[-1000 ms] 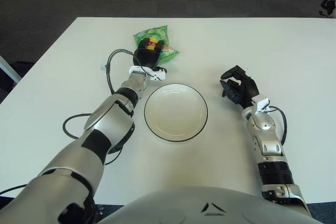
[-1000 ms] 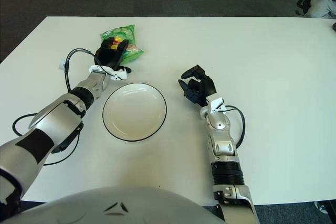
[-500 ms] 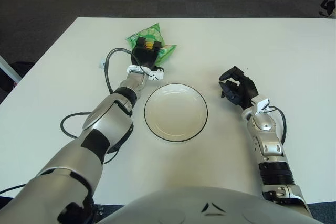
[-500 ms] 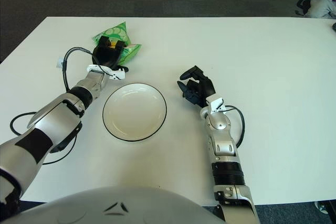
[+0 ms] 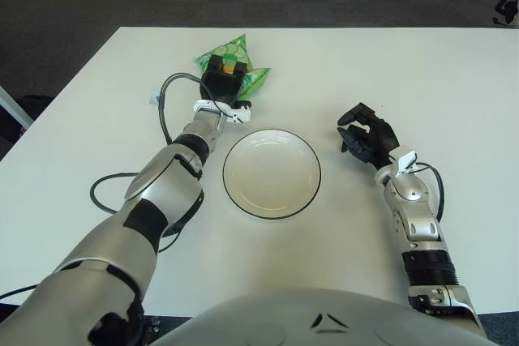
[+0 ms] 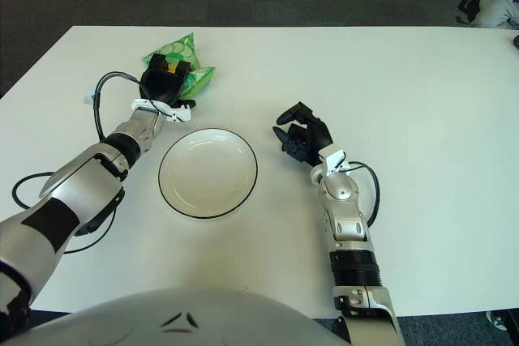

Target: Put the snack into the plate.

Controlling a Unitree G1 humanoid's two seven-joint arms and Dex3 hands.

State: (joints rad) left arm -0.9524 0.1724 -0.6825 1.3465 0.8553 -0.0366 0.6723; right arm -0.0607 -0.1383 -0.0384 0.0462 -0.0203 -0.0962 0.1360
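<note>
Left robot hand now grips the snack — tilted up, shifted left — ready for the plate.

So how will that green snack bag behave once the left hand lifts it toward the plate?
The snack bag looks like thin crinkled film, so it will probably flop and sag around the left hand gripping it. It looks puffy, so likely light. The glossy surface may slip. The plate sits close by.
</note>
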